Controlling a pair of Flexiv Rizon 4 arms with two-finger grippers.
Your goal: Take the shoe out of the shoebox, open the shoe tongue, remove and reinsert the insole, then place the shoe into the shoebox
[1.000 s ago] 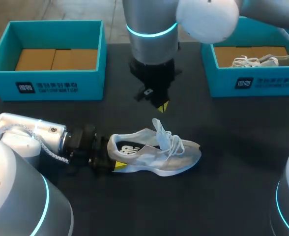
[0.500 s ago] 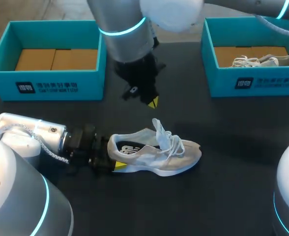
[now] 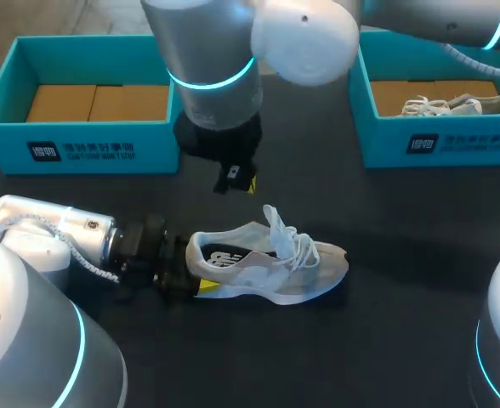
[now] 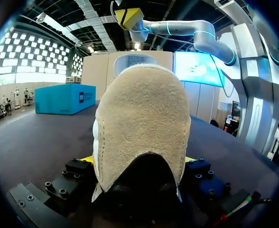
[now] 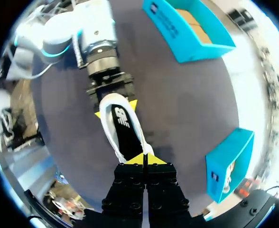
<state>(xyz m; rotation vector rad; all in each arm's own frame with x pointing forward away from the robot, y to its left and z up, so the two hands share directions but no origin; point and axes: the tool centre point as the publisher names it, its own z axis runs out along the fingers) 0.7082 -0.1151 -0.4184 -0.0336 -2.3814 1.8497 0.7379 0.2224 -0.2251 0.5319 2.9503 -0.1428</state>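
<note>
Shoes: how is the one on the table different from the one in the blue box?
The table shoe stands on its sole on the dark table; the boxed shoe lies inside the right teal box. The left gripper clamps the table shoe's heel; nothing touches the boxed shoe. The table shoe shows nearly whole; the boxed shoe is partly hidden by the box wall. Both are pale with white laces.

Shoe (image 3: 267, 263) before left shoebox (image 3: 80, 136) and right shoebox (image 3: 454, 140), left claw (image 3: 196, 270) at heel
</note>
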